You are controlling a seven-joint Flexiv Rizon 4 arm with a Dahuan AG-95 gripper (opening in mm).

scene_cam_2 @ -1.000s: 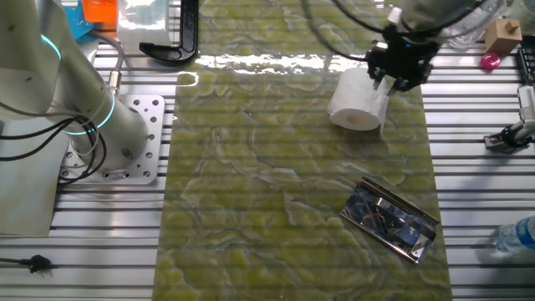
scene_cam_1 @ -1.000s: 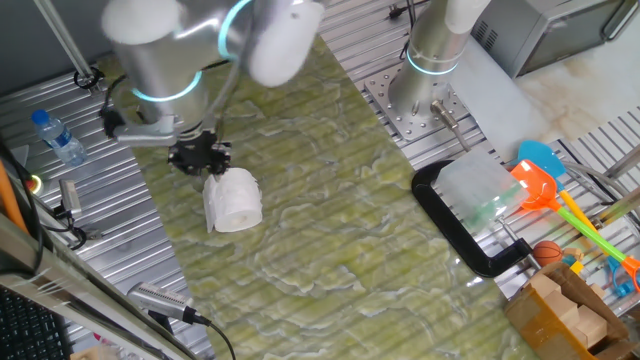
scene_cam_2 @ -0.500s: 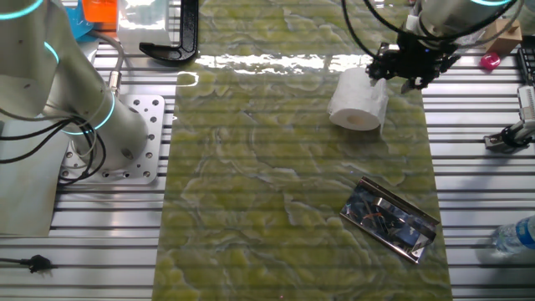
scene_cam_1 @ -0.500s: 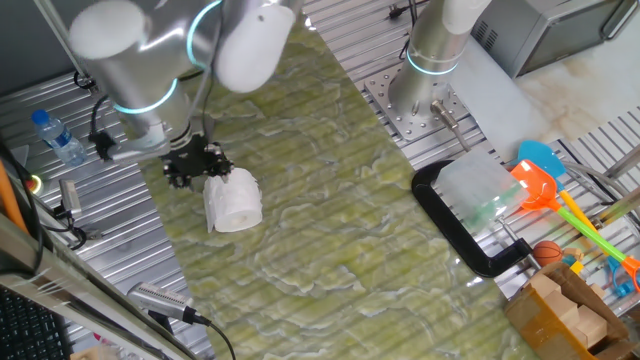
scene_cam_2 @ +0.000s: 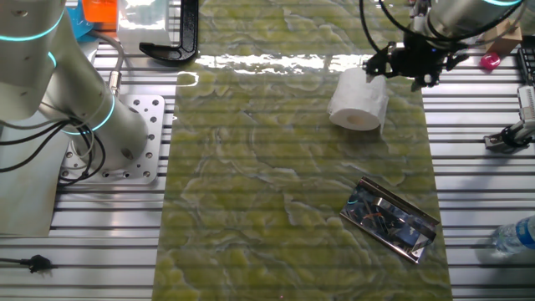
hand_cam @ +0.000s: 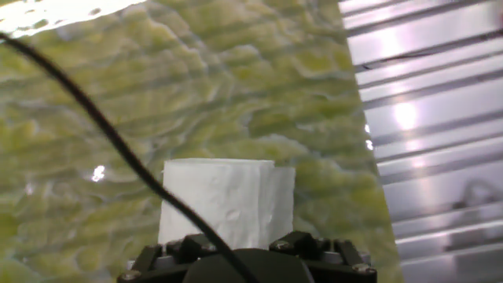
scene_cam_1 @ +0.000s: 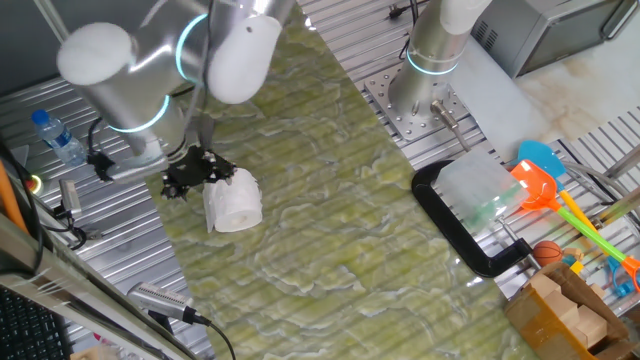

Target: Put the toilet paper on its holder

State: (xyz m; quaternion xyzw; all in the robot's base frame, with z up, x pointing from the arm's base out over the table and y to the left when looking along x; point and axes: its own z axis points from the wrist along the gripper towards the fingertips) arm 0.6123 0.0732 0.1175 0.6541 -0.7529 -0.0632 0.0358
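Observation:
The toilet paper is a white roll lying on its side on the green mat, its hollow core facing the other fixed view. My gripper points nearly straight down and sits right at the roll's far upper edge. In the hand view the roll fills the space just ahead of my gripper, whose black finger mounts stand wide apart; the fingertips are hidden. The holder, a shiny dark plate, lies flat on the mat below and right of the roll. My arm hides it in the first fixed view.
A large black C-shaped frame lies at the mat's edge, also in the other fixed view. A second robot base stands beside the mat. A water bottle and tools lie on the metal slats; toys are at the right.
My arm has swung outward and the gripper has turned a little, its tip staying by the roll's far edge. The roll and the holder have not moved.

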